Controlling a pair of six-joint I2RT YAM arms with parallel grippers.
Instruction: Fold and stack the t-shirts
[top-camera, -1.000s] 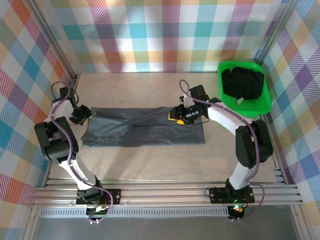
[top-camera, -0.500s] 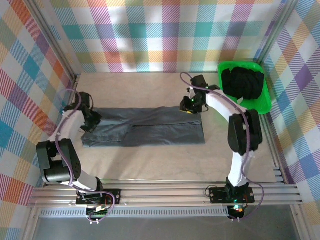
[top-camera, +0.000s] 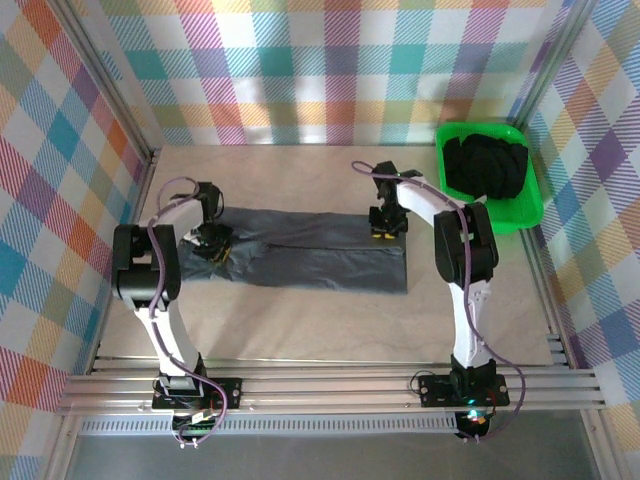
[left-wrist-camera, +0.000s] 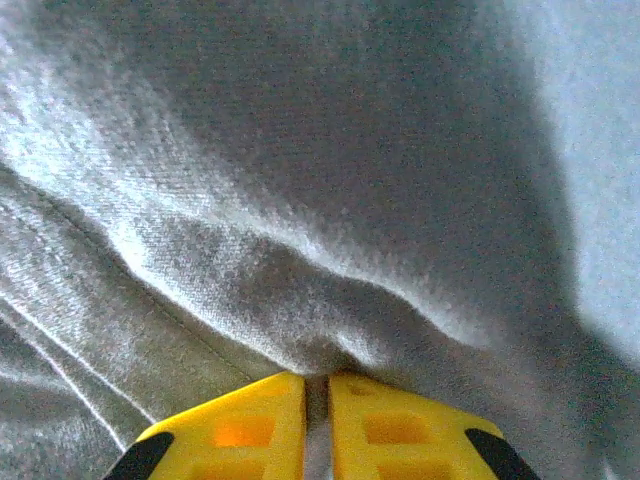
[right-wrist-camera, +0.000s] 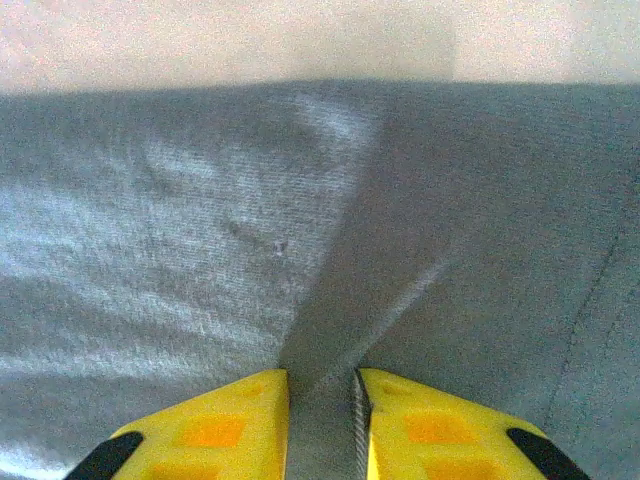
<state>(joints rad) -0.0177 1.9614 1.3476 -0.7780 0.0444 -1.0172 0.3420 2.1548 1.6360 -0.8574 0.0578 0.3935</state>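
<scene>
The grey t-shirt (top-camera: 310, 255) is laid out on the worktop (top-camera: 300, 330) as a long, narrow band, so a first lengthwise fold is judged to be done. Its left end is rumpled rather than flat. The crosswise folds are judged not yet made, and no stack is begun beside the shirt.

The left claw (top-camera: 212, 240) is set down on the shirt's rumpled left end. In the left wrist view the claw (left-wrist-camera: 318, 400) is seen drawn nearly together, with a raised ridge of grey cloth pinched between the yellow tips. The right claw (top-camera: 386, 226) is placed at the shirt's far right corner, just inside the far edge. In the right wrist view that claw (right-wrist-camera: 322, 400) is seen narrowed, with a crease of the cloth caught in the slim gap. Both ends of the shirt are thus judged to be gripped, ready for a lift or a fold.

Beyond the shirt's right end, and well apart from it, a green tray (top-camera: 533, 190) is set. In it black t-shirts (top-camera: 487, 165) are heaped in a loose, crumpled bundle; their number cannot be told. These are judged to be waiting for folding, so most of the task is left.
</scene>
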